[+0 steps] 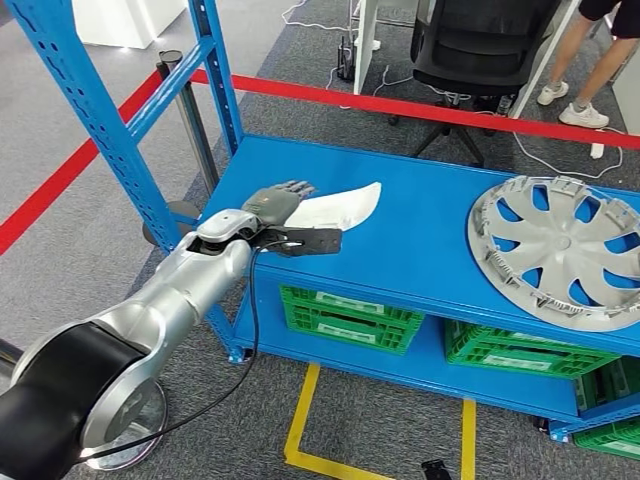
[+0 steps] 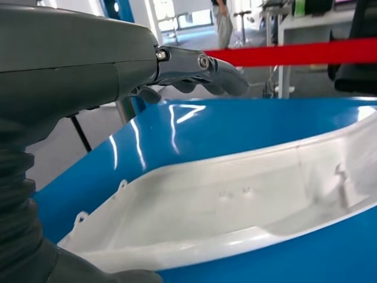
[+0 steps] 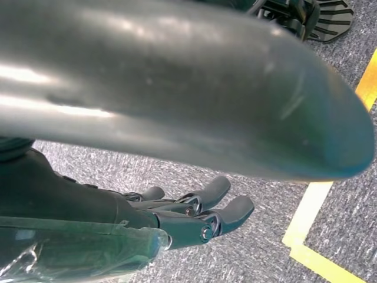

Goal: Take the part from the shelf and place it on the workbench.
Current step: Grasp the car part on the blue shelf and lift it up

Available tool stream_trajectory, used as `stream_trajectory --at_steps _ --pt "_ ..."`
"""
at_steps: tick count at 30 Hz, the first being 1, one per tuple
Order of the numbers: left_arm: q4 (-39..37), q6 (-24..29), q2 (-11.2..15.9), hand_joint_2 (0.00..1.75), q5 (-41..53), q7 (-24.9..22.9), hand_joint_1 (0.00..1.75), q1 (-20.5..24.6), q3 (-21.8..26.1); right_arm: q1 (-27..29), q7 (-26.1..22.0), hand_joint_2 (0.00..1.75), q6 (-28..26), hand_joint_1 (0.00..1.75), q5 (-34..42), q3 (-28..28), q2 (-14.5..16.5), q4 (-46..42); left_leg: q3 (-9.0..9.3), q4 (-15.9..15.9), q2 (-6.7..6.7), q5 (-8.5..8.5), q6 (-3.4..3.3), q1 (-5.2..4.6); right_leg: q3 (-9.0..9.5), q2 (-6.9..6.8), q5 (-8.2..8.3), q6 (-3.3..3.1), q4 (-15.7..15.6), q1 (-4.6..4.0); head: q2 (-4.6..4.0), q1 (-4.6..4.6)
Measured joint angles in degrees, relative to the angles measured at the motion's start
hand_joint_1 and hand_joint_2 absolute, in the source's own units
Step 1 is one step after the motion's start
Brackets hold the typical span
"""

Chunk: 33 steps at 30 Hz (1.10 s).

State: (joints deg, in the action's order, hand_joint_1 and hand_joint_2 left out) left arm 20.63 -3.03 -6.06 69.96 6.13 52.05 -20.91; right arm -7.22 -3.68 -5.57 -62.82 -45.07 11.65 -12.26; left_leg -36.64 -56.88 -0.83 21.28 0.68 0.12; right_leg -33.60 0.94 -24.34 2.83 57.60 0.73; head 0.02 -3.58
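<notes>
I see the white part [image 1: 340,207] lying flat on the blue shelf [image 1: 423,235], centre-left of the head frame. Left hand [image 1: 275,205] sits over its near end, fingers [image 2: 209,68] spread above it, nothing gripped. Right hand [image 3: 195,215] hangs over the floor, fingers loosely apart, empty. Silver hubcap [image 1: 558,250] at right edge.

hubcap [image 1: 562,250] cut off at edge

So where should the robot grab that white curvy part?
Probably the wide end of the white part, nearest the shelf's front edge. It lies flat and tapers to a thin tip, so the left hand, already over that end, could likely close over its rim from the front.
</notes>
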Motion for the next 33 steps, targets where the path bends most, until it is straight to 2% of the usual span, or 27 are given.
stream_trajectory --at_steps 12,18,19,22,23,26,29,33 --pt "-1.6 -1.6 1.5 1.75 -0.4 -1.3 0.00 -0.1 0.6 -0.6 0.1 0.00 0.2 0.00 -0.4 0.0 0.0 0.0 -0.01 0.0 0.00 0.00 0.00 0.00 0.00 -0.01 0.00 0.00 0.0 0.00 0.00 0.00" --pt "-2.2 -1.1 2.0 1.75 1.6 -3.9 0.00 -0.7 0.8 -0.7 0.2 0.00 0.2 0.00 -0.5 0.0 0.0 0.0 -0.01 0.0 -0.01 0.00 0.00 0.00 0.00 -0.01 -0.01 0.00 0.0 0.00 0.00 0.00" --pt "-2.3 -0.9 2.1 1.75 2.1 -4.4 0.22 -0.9 0.8 -0.7 0.3 0.00 0.2 0.00 -0.6 0.0 0.0 0.0 -0.01 0.0 -0.01 0.00 0.00 0.00 0.00 -0.01 -0.01 0.00 0.0 0.00 0.00 0.00" --pt "-2.5 -0.4 2.3 1.75 3.2 -5.3 1.21 -1.6 0.7 -0.7 0.5 0.00 0.2 0.00 -0.8 0.0 0.0 0.0 -0.01 0.0 -0.01 0.00 0.00 0.00 -0.01 -0.01 -0.01 -0.01 0.0 0.00 0.00 0.00" --pt "-2.6 -0.3 2.4 1.31 3.5 -5.5 1.38 -1.8 0.7 -0.7 0.5 0.00 0.2 0.00 -0.9 0.0 0.0 0.0 -0.01 0.0 -0.01 0.00 0.00 0.00 -0.01 -0.01 -0.01 -0.01 0.0 0.00 0.00 0.00" --pt "-2.9 -0.2 2.6 0.00 4.0 -5.8 1.70 -2.5 0.7 -0.7 0.6 0.00 0.2 0.00 -1.0 0.0 0.0 0.0 -0.02 0.0 0.00 0.00 0.00 0.00 -0.01 -0.01 -0.02 -0.01 0.0 0.00 0.00 0.00" --pt "-3.1 -0.1 2.8 0.00 4.3 -5.9 1.75 -2.9 0.7 -0.7 0.6 0.00 0.2 0.00 -1.0 0.0 0.0 0.0 -0.02 0.0 -0.01 0.01 0.00 0.00 -0.01 -0.02 -0.02 -0.02 0.0 0.00 0.00 0.00" --pt "-3.4 -0.1 3.2 1.75 4.8 -6.1 1.75 -3.2 0.6 -0.7 0.6 0.00 0.3 0.00 -1.0 0.1 0.0 0.0 -0.01 0.0 0.00 0.01 0.00 0.00 -0.01 0.00 -0.02 -0.02 0.0 0.00 0.00 0.00"
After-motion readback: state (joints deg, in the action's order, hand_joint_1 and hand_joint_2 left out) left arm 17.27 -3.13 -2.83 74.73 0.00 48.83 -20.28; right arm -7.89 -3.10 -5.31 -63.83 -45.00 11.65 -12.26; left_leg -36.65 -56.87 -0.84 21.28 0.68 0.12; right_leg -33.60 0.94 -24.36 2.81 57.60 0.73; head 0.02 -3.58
